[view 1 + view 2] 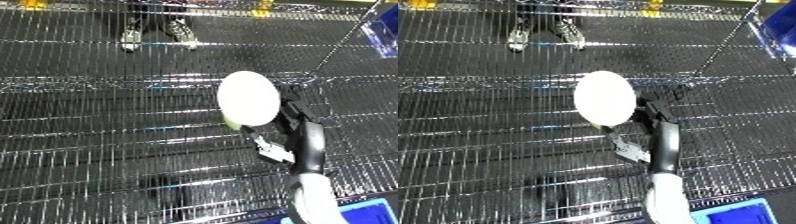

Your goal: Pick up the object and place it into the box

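A white oval disc-like object (249, 98) stands raised above the wire mesh surface (98, 150), its flat face toward me, with a pale yellowish lower edge. My right hand (289, 125) comes up from the lower right on its white and silver forearm (311, 200) and holds the object from behind and below, black fingers curled at its right edge. A blue bin corner (740, 212) shows at the bottom right, below the forearm. My left hand is out of sight in both views.
Metal wire grid covers the whole scene, with a raised bar (107, 80) crossing the middle. A person's shoes (155, 32) stand beyond the mesh at the top. Another blue item (382, 37) sits at the upper right edge.
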Controlling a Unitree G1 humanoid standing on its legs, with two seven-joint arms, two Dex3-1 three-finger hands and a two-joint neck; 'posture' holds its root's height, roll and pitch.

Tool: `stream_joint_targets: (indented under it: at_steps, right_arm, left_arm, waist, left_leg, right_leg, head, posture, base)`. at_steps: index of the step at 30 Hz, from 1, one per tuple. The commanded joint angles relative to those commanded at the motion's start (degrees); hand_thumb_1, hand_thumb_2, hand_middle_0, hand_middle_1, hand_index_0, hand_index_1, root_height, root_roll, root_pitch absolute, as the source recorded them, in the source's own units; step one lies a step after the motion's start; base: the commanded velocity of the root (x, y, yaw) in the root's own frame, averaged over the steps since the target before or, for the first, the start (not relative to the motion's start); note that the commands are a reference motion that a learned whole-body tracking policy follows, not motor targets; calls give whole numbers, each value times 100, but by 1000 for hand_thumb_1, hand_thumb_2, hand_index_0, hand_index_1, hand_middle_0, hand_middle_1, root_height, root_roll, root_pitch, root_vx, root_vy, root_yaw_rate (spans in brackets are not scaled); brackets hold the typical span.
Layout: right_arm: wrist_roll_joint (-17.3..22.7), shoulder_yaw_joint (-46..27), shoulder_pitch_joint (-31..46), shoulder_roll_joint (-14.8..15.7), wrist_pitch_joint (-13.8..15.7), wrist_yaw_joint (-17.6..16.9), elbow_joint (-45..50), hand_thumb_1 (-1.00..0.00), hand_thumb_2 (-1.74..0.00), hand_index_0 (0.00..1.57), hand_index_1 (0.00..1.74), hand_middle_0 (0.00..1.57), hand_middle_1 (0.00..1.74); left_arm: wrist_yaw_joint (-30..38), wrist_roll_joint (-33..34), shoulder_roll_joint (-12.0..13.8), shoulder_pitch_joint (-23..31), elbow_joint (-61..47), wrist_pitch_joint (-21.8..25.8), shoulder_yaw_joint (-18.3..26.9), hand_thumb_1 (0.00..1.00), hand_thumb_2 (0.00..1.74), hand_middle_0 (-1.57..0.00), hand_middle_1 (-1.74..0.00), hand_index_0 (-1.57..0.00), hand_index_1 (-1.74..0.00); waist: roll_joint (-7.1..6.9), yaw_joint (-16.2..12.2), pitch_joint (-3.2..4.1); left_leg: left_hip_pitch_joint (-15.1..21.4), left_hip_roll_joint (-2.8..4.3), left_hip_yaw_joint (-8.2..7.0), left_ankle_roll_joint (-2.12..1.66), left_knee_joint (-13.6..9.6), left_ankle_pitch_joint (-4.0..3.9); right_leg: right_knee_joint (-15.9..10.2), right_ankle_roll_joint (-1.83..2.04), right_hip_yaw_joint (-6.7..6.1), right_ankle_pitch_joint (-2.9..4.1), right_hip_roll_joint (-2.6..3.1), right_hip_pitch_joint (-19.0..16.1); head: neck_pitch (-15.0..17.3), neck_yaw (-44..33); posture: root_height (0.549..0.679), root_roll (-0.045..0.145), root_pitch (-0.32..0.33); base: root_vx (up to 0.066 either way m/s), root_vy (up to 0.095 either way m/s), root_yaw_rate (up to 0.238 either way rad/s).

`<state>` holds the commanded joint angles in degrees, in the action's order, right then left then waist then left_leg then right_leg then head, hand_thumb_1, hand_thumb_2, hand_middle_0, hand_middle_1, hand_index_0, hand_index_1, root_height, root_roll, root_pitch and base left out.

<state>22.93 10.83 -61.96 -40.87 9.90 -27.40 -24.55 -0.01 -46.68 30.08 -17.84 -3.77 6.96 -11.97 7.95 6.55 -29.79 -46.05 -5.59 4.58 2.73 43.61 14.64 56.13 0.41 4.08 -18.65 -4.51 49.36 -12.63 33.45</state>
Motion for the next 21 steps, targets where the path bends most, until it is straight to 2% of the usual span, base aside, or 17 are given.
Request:
stream_joint_targets:
  at_steps: [8, 11, 16, 21]
  right_arm:
    - [-6, -452, 681, 149, 52, 166, 997, -1000, -1740, 1570, 1740, 1570, 1740]
    - [36, -634, 998, 202, 80, 211, 1407, -1000, -1740, 1570, 1740, 1570, 1740]
    - [-44, -886, 1535, 370, 130, 275, 1967, -1000, -1740, 1570, 1740, 1570, 1740]
    - [-145, -1074, 2056, 608, 226, 334, 2375, -1000, -1740, 1570, 1740, 1570, 1740]
  left_arm:
    - [-9, 161, -135, 180, 5, 104, 138, 1000, 1740, -1570, -1740, -1570, -1740]
    - [-4, 217, -168, 241, -5, 142, 194, 1000, 1740, -1570, -1740, -1570, -1740]
    - [7, 321, -260, 311, -5, 161, 278, 1000, 1740, -1570, -1740, -1570, -1740]
    - [69, 462, -404, 326, 35, 174, 322, 1000, 1740, -1570, -1740, -1570, -1740]
  waist:
    - [-97, -124, 0]
    - [-140, -178, 0]
    - [-223, -279, 0]
    - [-315, -396, 0]
  left_leg:
    - [271, 41, -20, -16, -228, -65]
    - [359, 52, -34, -15, -290, -83]
    - [527, 77, -54, -33, -360, -89]
    - [763, 106, -77, -55, -504, -104]
  right_leg:
    - [-223, 14, 3, 56, 27, -253]
    - [-301, 24, -3, 79, 35, -346]
    - [-408, 29, -1, 108, 49, -526]
    - [-582, 39, -18, 145, 79, -774]
  head:
    - [-254, -355]
    - [-226, -445]
    - [36, -579]
    - [565, -783]
  posture:
    - [619, 30, 255]
    - [620, 30, 249]
    - [623, 30, 233]
    - [627, 31, 216]
  base:
    - [-68, 27, -27]
    - [-67, 18, -16]
    - [-53, 26, -28]
    - [-34, 36, -52]
